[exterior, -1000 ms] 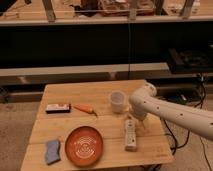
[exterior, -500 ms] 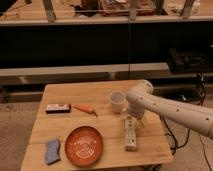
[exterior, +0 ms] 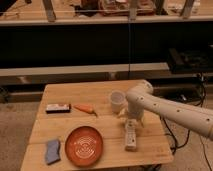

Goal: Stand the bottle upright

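Note:
The whitish-cream bottle (exterior: 130, 134) lies on its side on the wooden table (exterior: 75, 122), right of centre near the front, its long axis running front to back. My gripper (exterior: 129, 118) hangs from the white arm that comes in from the right and sits right over the bottle's far end, next to the translucent white cup (exterior: 116, 101). The arm covers part of the gripper and the bottle's far tip.
An orange plate (exterior: 84, 145) lies front centre, with a blue cloth (exterior: 52, 151) to its left. A carrot (exterior: 86, 108) and a dark flat bar (exterior: 58, 108) lie further back on the left. Dark shelving stands behind the table.
The arm has shifted slightly left, keeping the gripper beside the cup and over the bottle's far end. The bottle has not moved.

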Robot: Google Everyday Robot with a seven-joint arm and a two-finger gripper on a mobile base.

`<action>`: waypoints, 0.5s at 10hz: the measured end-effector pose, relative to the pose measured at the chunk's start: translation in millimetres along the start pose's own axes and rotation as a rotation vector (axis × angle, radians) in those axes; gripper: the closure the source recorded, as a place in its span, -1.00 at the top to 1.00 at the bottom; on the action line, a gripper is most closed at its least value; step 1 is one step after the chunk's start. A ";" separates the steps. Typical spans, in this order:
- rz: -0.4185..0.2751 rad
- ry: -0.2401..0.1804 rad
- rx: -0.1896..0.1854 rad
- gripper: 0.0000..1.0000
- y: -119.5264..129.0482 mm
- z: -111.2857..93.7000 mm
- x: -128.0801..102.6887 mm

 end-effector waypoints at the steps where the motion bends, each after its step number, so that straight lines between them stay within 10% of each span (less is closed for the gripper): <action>1: -0.025 -0.007 0.013 0.60 -0.3 -0.5 -1.2; 5: -0.095 -0.034 0.009 0.60 -5.9 5.9 -6.0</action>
